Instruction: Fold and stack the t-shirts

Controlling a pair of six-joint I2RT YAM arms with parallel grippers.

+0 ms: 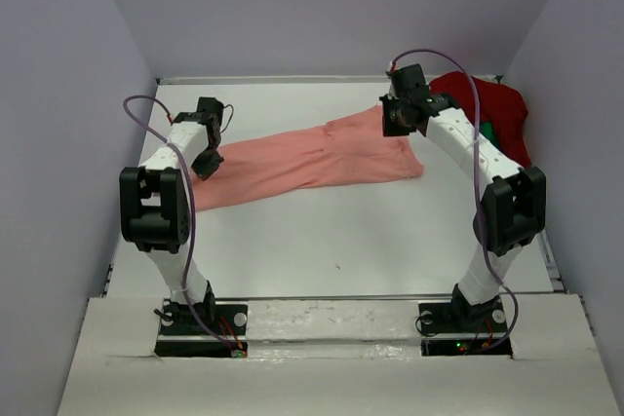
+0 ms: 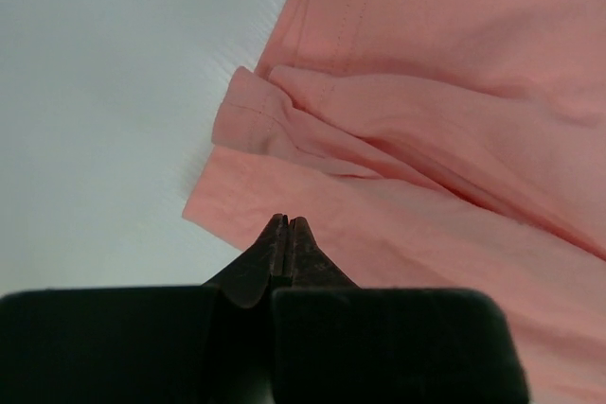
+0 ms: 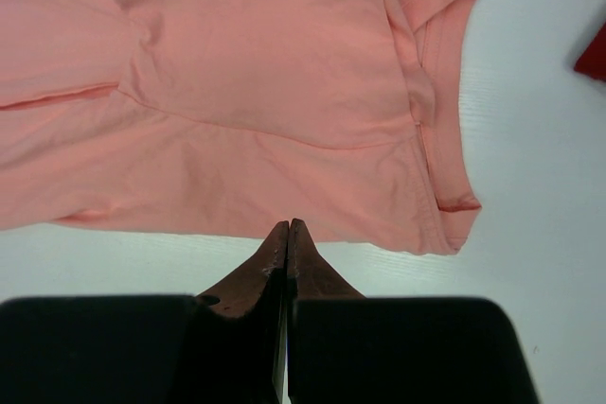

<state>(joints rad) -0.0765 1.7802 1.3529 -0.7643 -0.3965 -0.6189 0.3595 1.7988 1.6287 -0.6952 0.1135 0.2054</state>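
Note:
A salmon-pink t-shirt (image 1: 312, 158) lies folded lengthwise in a long strip across the middle of the table. My left gripper (image 1: 206, 167) is over its left end. In the left wrist view the jaws (image 2: 287, 221) are shut with no cloth between them, above the shirt's hem (image 2: 398, 234). My right gripper (image 1: 396, 124) is over the shirt's right end. In the right wrist view its jaws (image 3: 288, 225) are shut and empty at the near edge of the shirt (image 3: 284, 111), by the collar. A dark red t-shirt (image 1: 487, 104) lies bunched at the back right, with a bit of green cloth (image 1: 485, 131) under it.
The white table (image 1: 331, 241) is walled by grey panels on the left, back and right. A corner of the dark red shirt shows at the right edge of the right wrist view (image 3: 593, 54). The arm bases stand at the near edge.

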